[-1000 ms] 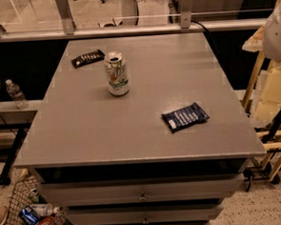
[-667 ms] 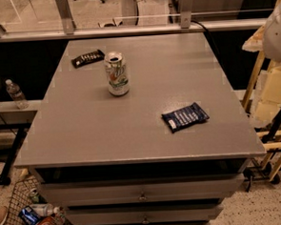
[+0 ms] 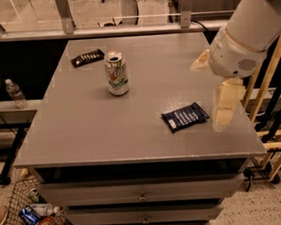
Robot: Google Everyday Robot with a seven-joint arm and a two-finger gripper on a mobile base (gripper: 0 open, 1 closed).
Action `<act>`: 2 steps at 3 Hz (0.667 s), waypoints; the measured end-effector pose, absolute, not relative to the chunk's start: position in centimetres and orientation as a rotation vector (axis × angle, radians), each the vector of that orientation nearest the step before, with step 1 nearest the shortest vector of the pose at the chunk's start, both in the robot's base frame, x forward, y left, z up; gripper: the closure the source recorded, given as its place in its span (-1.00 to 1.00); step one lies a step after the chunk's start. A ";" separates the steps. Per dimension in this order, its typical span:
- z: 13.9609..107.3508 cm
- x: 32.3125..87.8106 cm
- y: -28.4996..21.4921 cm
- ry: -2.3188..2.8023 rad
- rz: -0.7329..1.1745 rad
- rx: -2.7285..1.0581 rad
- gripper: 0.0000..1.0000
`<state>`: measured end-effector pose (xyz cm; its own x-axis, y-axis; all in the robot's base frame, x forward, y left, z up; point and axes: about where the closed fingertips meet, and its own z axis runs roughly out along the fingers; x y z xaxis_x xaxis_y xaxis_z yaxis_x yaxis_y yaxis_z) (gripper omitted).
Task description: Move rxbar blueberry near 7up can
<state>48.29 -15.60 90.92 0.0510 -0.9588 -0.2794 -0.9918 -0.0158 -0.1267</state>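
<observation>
The rxbar blueberry (image 3: 184,116), a flat dark navy wrapper with pale lettering, lies on the grey table (image 3: 84,132) near its front right. The 7up can (image 3: 116,73) stands upright further back and to the left, well apart from the bar. My gripper (image 3: 208,95) hangs from the white arm over the table's right edge, just right of the bar and above it. It is open and empty, with one pale finger (image 3: 224,104) pointing down beside the bar.
A black bar wrapper with white marks (image 3: 87,57) lies at the back left, behind the can. A water bottle (image 3: 16,93) stands on a ledge to the left. A wire basket with cans (image 3: 32,221) sits on the floor. A wooden rack (image 3: 273,106) stands to the right.
The arm and gripper have swung in from the right edge, over the table's right side, close to the navy bar. The view is unchanged. The objects have not moved.
</observation>
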 end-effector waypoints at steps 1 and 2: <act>87.6 50.2 -13.1 1.867 0.286 -2.156 -1.00; 85.2 51.5 -12.1 1.795 0.363 -2.196 -1.00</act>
<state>51.52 -12.12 85.16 0.1958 -0.9100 -0.3656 -0.9805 -0.1880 -0.0572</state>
